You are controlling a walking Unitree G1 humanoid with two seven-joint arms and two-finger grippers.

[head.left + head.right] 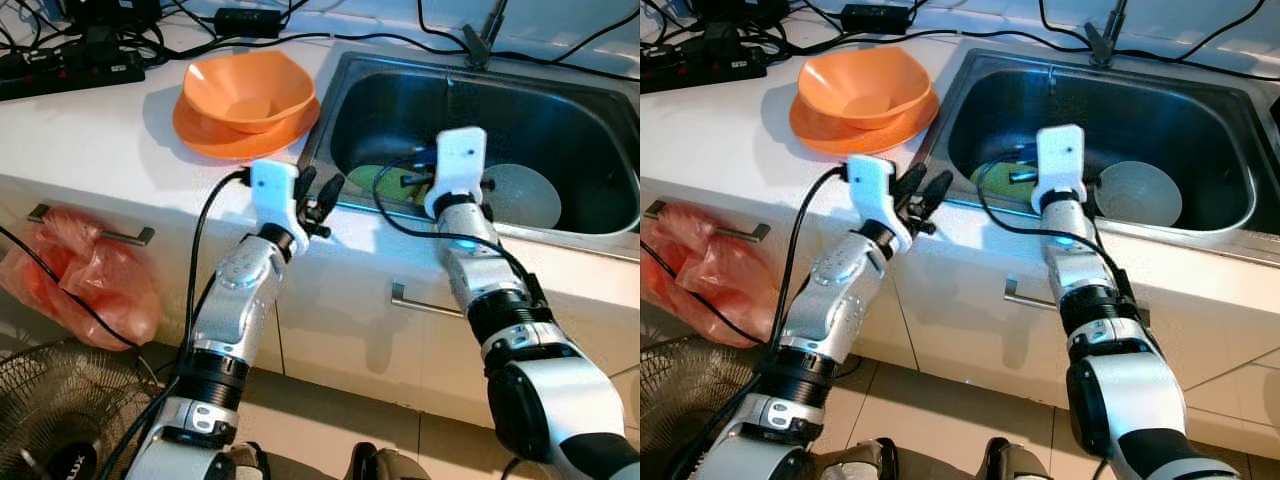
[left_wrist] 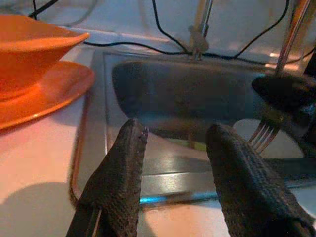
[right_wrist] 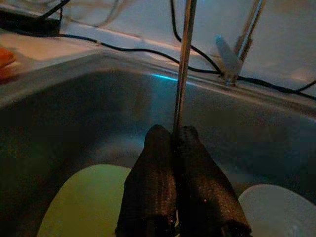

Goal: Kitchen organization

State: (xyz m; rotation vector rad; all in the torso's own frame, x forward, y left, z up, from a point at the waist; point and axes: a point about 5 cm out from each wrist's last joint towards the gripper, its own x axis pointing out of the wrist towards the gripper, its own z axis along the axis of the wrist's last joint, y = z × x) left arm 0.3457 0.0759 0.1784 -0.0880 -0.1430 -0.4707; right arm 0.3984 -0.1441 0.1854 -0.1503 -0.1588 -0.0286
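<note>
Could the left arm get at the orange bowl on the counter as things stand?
Probably yes. The left gripper is open and holds nothing at the counter's front edge by the sink; the orange bowl, stacked on an orange plate, sits just beyond it with bare counter between.

i see a brushed steel sink (image 1: 560, 120), a glossy orange plastic bowl (image 1: 248, 90), a shiny metal fork (image 3: 183, 64) and rough black woven fingers (image 2: 123, 182).

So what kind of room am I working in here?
Most likely a home kitchen: a stainless steel sink set in a white counter, with an orange bowl on the counter, and cabinet fronts with a handle below. The right gripper holds a fork over the sink.
</note>
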